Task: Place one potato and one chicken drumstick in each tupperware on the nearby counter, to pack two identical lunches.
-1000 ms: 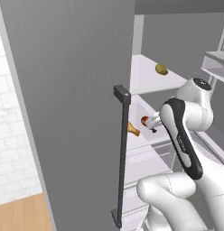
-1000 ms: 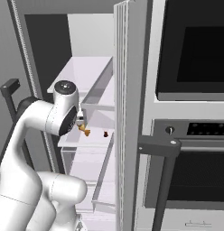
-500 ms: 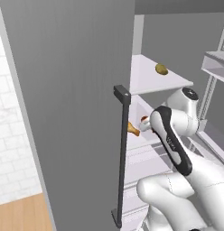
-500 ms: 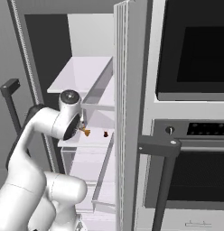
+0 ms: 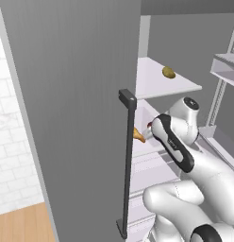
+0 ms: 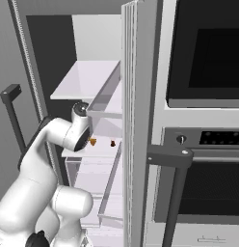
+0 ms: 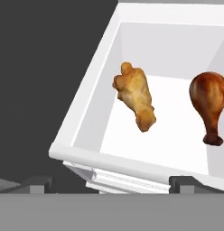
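Open fridge, white shelf (image 7: 177, 113) | hand (image 7: 111, 182) open, empty | reaching for yellower drumstick (image 7: 134, 95) near left wall | next: lower, straddle, close.

The left base view looks forward past the open fridge door (image 5: 81, 118) into the shelves (image 5: 161, 82); the right base view faces the same shelves (image 6: 87, 82) beside the oven (image 6: 208, 144). The hand view looks closely down into a white fridge bin (image 7: 145, 126), and all three share the yellower chicken drumstick (image 7: 134, 95) (image 5: 137, 134) (image 6: 92, 141).
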Controlling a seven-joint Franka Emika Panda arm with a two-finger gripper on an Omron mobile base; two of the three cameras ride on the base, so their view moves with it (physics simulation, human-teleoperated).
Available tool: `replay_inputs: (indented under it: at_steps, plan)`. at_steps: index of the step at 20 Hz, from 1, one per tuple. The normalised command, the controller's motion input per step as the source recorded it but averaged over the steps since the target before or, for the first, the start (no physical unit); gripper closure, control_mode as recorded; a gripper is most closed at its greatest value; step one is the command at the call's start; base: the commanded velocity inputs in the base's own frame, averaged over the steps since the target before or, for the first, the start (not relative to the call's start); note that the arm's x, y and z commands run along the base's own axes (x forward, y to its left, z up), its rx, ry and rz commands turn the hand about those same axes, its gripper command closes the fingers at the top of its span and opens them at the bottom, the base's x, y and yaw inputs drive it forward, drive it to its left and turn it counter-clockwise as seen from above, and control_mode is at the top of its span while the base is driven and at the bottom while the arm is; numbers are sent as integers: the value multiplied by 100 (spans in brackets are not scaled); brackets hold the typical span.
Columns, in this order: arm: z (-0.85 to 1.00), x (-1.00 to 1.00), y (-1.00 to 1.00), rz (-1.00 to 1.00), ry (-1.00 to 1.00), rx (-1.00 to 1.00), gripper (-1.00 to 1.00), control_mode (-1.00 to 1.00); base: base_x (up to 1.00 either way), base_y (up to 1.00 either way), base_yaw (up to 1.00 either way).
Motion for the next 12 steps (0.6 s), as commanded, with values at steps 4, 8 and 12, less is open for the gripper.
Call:
replay_inputs:
  at_steps: [4,8,12]
  plan:
    - [-36,33,0,3,0,0,-100,-100,0,0,0]
    - [-30,38,0,1,0,0,-100,-100,0,0,0]
    - [-20,40,0,0,0,0,-100,-100,0,0,0]
